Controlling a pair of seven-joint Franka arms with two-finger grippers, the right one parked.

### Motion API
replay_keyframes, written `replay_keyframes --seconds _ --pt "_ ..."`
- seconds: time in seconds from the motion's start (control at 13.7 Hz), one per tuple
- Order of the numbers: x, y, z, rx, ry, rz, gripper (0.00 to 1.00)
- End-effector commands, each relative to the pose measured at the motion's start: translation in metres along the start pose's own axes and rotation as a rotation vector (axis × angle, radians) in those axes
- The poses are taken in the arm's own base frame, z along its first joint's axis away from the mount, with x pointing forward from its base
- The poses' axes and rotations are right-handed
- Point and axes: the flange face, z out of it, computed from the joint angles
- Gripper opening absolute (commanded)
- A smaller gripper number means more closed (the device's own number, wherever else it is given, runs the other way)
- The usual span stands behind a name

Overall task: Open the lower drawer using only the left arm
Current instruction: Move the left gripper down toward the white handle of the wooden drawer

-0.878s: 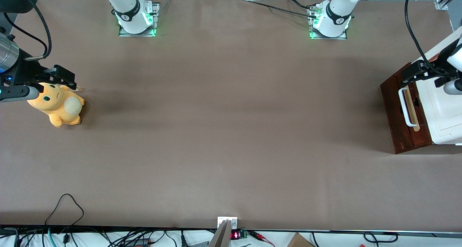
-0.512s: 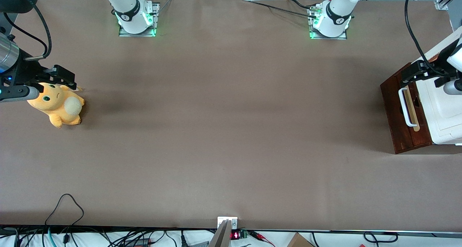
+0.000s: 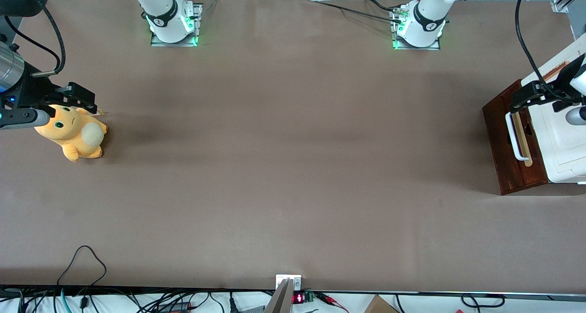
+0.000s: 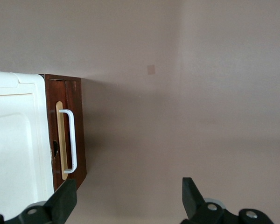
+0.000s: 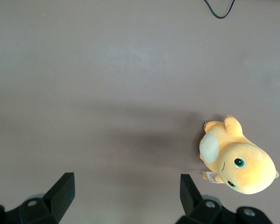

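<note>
While the lower drawer (image 3: 506,143) sits shut, flush under the white cabinet (image 3: 565,139) at the working arm's end of the table (image 3: 293,166), we judge the task barely begun: nothing is pulled out and no light wood interior shows. Our left arm (image 3: 577,77) hangs above the cabinet, and its gripper (image 3: 533,93) hovers over the upper edge of the dark red-brown front, above the end of the white loop handle (image 3: 513,137) that lies farther from the front camera. The gripper touches nothing. In the wrist view its two black fingers (image 4: 65,200) stand wide apart with only bare table between them, so we read the hand as spread open and empty. From the hand, the handle (image 4: 71,141) lies below and off toward one finger, not yet between the two, and the pale wood strip (image 4: 60,140) runs just beside it, toward the cabinet. What is left, as we see it, is nearly everything: bring the hand down and across until the fingers straddle the loop, close on it, then draw the front away from the cabinet. A yellow plush toy (image 3: 73,132) lies well apart, toward the parked arm's end.
</note>
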Motion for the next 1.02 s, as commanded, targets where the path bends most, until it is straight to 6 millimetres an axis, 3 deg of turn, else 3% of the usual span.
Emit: replay_keyframes --seconds 0.0,0.37,0.66,0.95 --pt "0.006 -0.002 0.014 -0.015 -0.024 -0.012 1.0" --pt "0.029 -0.004 0.063 0.105 -0.102 0.008 1.0" --pt "0.037 -0.007 0.083 0.211 -0.135 0.022 1.0" --pt "0.039 0.006 0.123 0.425 -0.225 0.061 1.0"
